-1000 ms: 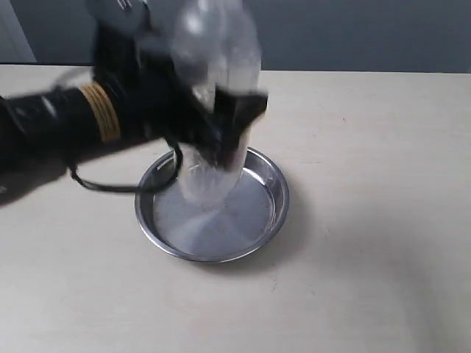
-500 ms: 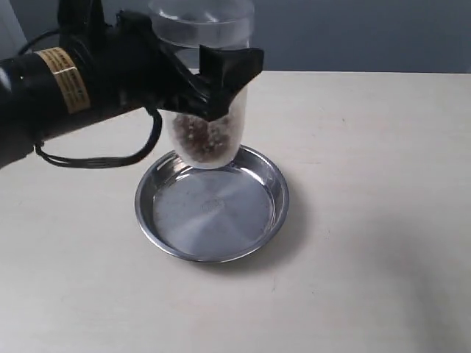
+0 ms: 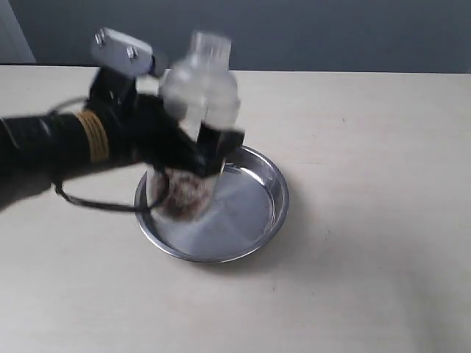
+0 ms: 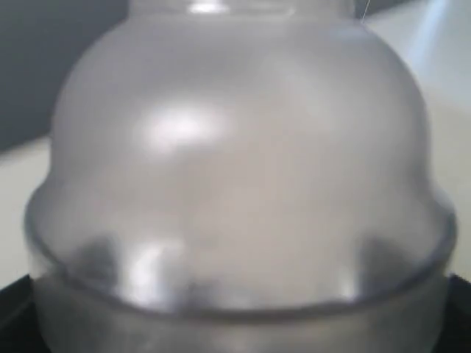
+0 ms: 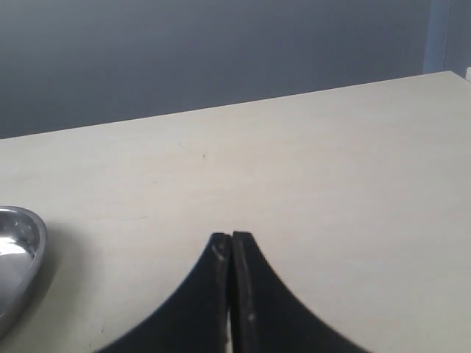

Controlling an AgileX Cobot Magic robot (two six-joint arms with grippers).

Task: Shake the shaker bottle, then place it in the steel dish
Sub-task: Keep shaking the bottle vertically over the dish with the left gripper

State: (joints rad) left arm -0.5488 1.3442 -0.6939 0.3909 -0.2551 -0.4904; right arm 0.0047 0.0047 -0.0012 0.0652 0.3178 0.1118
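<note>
The shaker bottle (image 3: 193, 132) hangs tilted above the left side of the steel dish (image 3: 257, 213), its small cap up and brown beans blurred in its lower end. My left gripper (image 3: 199, 151) is shut on the bottle's middle, reaching in from the left. In the left wrist view the frosted dome (image 4: 235, 169) fills the picture and hides most of the fingers. My right gripper (image 5: 232, 239) is shut on nothing, well above bare table, with the dish's rim (image 5: 18, 254) off to one side.
The pale wooden table (image 3: 368, 243) stretches around the dish. A dark wall (image 3: 331, 29) runs along its far edge. A black cable (image 3: 96, 200) loops under the left arm.
The left gripper has swung the bottle down and leftward, from upright above the dish's far rim to tilted low over its left side. The beans have shifted and blur with the motion.
</note>
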